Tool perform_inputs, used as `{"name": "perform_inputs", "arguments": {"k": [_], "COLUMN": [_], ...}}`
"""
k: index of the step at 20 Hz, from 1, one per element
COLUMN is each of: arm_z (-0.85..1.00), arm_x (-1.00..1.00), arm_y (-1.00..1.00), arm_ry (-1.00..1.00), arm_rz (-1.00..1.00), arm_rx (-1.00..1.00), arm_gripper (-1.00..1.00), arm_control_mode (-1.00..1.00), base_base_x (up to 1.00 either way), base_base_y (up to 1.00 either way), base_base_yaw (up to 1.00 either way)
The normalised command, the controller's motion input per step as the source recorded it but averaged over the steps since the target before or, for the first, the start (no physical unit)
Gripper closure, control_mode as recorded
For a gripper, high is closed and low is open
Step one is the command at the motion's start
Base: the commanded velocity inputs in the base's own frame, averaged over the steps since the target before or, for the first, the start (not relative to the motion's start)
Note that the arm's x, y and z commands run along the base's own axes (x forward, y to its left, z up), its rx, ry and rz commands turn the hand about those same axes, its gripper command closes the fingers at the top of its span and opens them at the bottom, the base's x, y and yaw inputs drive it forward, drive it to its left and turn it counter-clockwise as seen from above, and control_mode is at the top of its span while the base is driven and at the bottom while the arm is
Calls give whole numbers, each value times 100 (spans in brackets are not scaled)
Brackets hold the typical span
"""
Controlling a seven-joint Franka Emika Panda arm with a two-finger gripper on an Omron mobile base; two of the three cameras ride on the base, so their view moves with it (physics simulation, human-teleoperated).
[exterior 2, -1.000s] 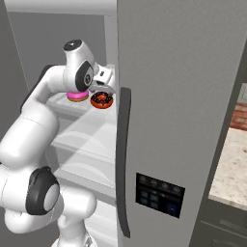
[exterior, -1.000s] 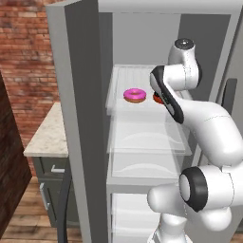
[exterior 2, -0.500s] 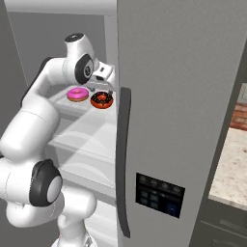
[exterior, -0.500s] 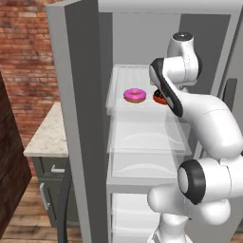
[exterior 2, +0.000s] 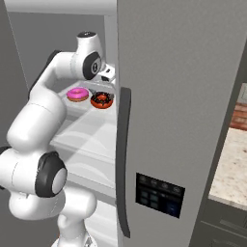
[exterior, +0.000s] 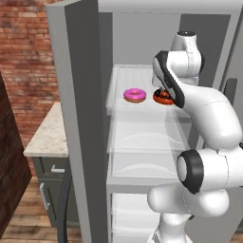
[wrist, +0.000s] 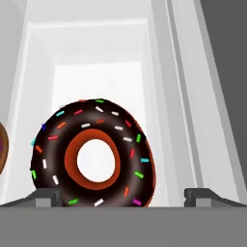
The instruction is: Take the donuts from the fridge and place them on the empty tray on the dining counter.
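Your gripper has its fingers spread wide — the chocolate donut sits low centre in the hand view, between the fingertips, not clamped. In the left base view the pink donut lies just left of it on the fridge shelf.
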Motion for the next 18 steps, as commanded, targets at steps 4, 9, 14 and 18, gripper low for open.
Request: {"name": "perform_inputs", "arguments": {"k": [4, 9, 14, 18], "arm_z": [-3, -8, -10, -14], "arm_x": [0, 0, 0, 0], "arm_y": [0, -3, -2, -1], "arm_ry": [5, 2, 3, 5], "arm_rz": [0, 0, 0, 0], "arm_rx": [0, 0, 0, 1], "arm_gripper": [-100, -100, -100, -100], "arm_control_mode": [-100, -100, -100, -100], "base_base_x": [0, 0, 0, 0], "base_base_y": [0, 0, 0, 0], "base_base_yaw": [0, 0, 0, 0]}}
